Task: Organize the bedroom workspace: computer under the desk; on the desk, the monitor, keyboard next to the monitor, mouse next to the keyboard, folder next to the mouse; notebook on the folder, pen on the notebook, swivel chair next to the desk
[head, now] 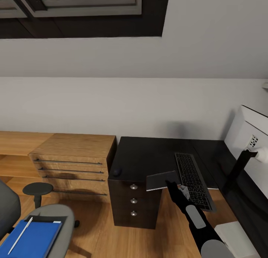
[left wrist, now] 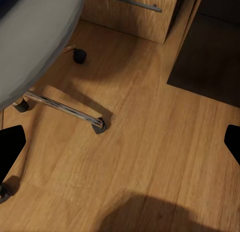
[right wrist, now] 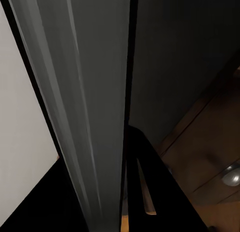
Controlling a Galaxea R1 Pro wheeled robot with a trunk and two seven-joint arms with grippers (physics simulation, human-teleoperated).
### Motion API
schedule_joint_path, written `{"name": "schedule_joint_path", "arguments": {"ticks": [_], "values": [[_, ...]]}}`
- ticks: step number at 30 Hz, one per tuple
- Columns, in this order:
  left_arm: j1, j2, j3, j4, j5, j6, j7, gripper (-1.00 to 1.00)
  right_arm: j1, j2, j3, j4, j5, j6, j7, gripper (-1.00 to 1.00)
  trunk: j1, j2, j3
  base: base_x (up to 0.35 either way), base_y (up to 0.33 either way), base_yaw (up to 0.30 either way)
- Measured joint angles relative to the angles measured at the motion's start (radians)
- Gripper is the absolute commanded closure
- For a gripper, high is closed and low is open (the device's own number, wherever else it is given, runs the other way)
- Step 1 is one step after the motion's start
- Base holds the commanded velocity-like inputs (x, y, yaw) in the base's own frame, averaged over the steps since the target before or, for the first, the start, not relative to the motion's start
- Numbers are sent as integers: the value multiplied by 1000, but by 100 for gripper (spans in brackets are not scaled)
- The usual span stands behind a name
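Observation:
My right gripper is shut on the grey notebook, holding it level just above the front edge of the black desk, left of the keyboard. In the right wrist view the notebook is a grey slab against a dark finger. The black mouse lies at the desk's left edge. The monitor stands at the right, white back toward me. The blue folder with the pen on it lies on the swivel chair. My left gripper hangs open over the floor beside the chair's chrome leg.
A wooden chest of drawers stands left of the desk's black drawer unit. A dark-framed skylight is overhead. A pale block shows low at the right under the desk. Wooden floor lies between chair and desk.

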Motion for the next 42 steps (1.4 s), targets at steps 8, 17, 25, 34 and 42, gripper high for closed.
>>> {"name": "schedule_joint_path", "arguments": {"ticks": [8, 17, 25, 34, 42], "values": [[0, 0, 0, 0, 0, 0, 0, -100, 0, 1, 0, 0, 0, 0, 0, 100, 0, 0, 0, 23, 0, 0], [0, 0, 0, 0, 0, 0, 1, -100, 0, 1, 1, 0, 1, 0, 0, 100, 0, 0, 0, 3, 0, 0], [0, 1, 0, 0, 0, 0, 1, -100, 0, 1, 0, 0, 1, 0, 1, 100, 0, 0, 0, 0, 0, 0], [4, 1, 0, 1, 0, -1, 6, -100, 0, 1, 1, -1, 2, -2, 2, 100, 0, 0, 0, 0, 0, 0], [102, 6, 2, 2, 3, -4, 5, -100, 0, 1, 1, 0, 1, -2, 19, 100, 0, 0, 0, 0, 0, 0]]}}
